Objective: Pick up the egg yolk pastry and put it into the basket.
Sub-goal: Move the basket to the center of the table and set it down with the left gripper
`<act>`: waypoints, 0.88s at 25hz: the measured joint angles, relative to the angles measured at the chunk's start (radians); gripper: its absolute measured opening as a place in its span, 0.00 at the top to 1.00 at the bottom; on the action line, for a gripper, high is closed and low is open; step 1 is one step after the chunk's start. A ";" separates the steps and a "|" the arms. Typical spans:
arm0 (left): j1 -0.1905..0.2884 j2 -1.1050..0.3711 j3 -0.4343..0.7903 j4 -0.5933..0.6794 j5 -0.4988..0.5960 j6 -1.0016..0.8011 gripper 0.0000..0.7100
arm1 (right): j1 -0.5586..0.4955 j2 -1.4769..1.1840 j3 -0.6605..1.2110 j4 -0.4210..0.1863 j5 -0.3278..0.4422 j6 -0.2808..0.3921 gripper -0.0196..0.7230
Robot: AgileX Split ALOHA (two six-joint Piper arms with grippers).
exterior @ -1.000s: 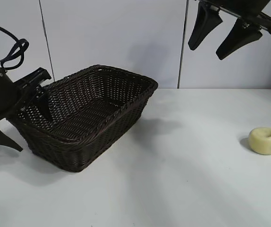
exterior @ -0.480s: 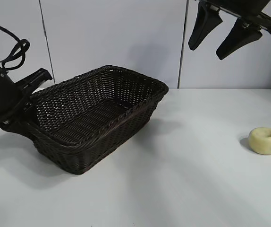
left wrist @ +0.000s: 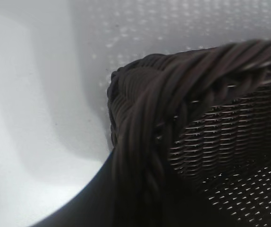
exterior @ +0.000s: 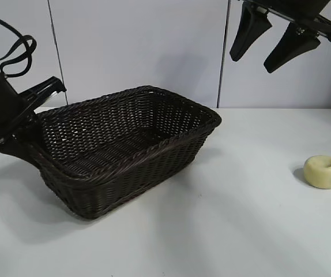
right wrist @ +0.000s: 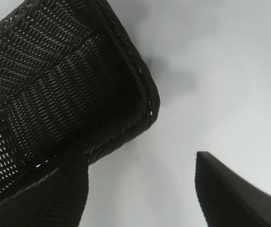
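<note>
The egg yolk pastry [exterior: 324, 171], a small pale yellow bun with a dimple, lies on the white table at the right. The dark brown wicker basket [exterior: 136, 179] stands left of centre. My left gripper [exterior: 32, 130] is shut on the basket's left rim. In the left wrist view the braided rim [left wrist: 173, 94] runs down between the jaws of my left gripper [left wrist: 140, 203]. My right gripper [exterior: 251, 63] hangs open and empty high at the upper right, well above the pastry. In the right wrist view it [right wrist: 140, 161] looks down on the basket's near corner [right wrist: 55, 71].
The white table [exterior: 240, 219] lies bare between the basket and the pastry. A pale panelled wall [exterior: 142, 46] closes the back. The left arm's black cable [exterior: 15, 55] loops above the basket's left end.
The basket has slid and swung to the right, towards the pastry, with my left gripper holding its rim. The right gripper and the pastry have not moved.
</note>
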State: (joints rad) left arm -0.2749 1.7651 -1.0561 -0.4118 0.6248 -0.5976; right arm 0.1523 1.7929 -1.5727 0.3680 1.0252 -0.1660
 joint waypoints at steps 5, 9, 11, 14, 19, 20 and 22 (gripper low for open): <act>0.000 0.000 -0.097 0.000 0.059 0.095 0.85 | 0.000 0.000 0.000 0.000 0.000 0.000 0.34; 0.008 0.043 -0.188 -0.005 0.165 0.199 0.85 | 0.000 0.000 0.000 0.000 0.000 0.000 0.34; 0.022 0.074 -0.231 -0.023 0.225 0.276 0.85 | 0.000 0.000 0.000 0.000 0.000 0.000 0.34; 0.049 0.122 -0.308 -0.037 0.313 0.402 0.85 | 0.000 0.000 0.000 0.000 0.000 0.000 0.34; 0.070 0.190 -0.418 -0.037 0.449 0.560 0.85 | 0.000 0.000 0.000 0.000 0.000 0.000 0.34; 0.070 0.203 -0.436 -0.037 0.464 0.581 0.85 | 0.000 0.000 0.000 0.000 0.000 0.000 0.34; 0.070 0.227 -0.467 -0.037 0.481 0.620 0.86 | 0.000 0.000 0.000 0.000 0.000 0.000 0.34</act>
State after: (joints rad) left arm -0.2051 1.9918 -1.5230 -0.4483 1.1059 0.0223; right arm 0.1523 1.7929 -1.5727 0.3680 1.0252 -0.1660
